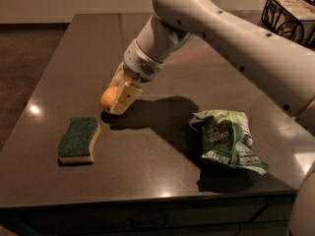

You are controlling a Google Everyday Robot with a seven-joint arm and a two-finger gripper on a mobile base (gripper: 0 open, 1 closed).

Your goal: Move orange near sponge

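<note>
the cream-coloured, blocky two-finger gripper (114,104) is opening at the small round pale orange (108,97), one finger lying across its right side. the fruit is low over the dark, glossy table (162,181); whether the fruit touches the surface cannot be told. the wavy-edged sponge (78,139), dark green on top and pale yellow below, lies flat near it, to the lower left and apart. the white arm (221,38) rises to the upper right. a crumpled green and white snack bag (227,140) lies well right, and a wire basket (290,11) sits at the far corner.
</note>
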